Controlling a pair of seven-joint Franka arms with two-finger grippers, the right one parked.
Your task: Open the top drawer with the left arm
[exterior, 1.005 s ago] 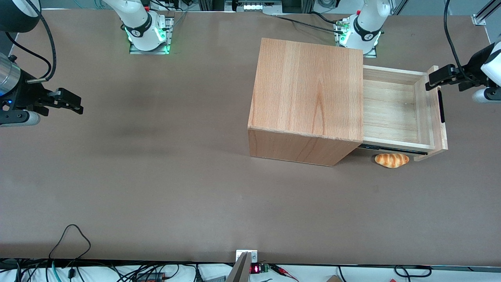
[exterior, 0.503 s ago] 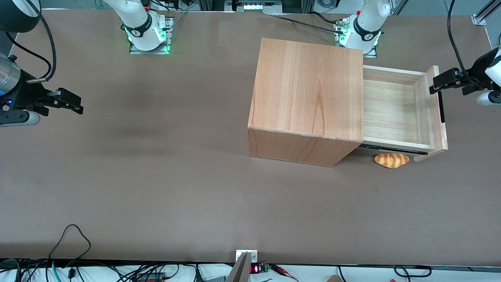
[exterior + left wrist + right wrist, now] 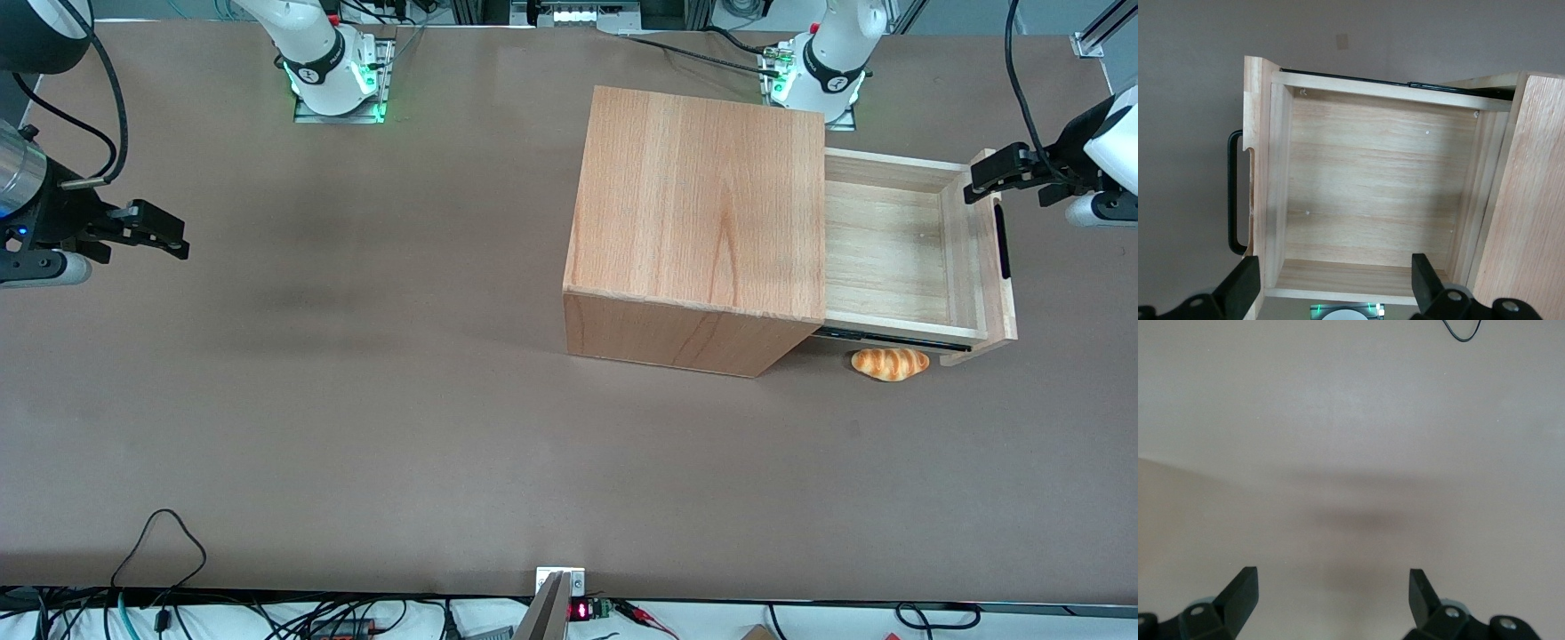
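Since half a second ago the left arm's gripper, fingers spread and holding nothing, has shifted back over the front panel's corner of the top drawer, which stands pulled out of the cabinet, its plank bottom bare, a bread roll just beside it.

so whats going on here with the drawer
The left arm has been working on the cabinet. The top drawer is pulled well out, and its inside is bare. The gripper is open and hangs above the drawer's front panel, holding nothing; the black handle is free. A bread roll lies on the table beside the cabinet, nearer the front camera than the drawer.
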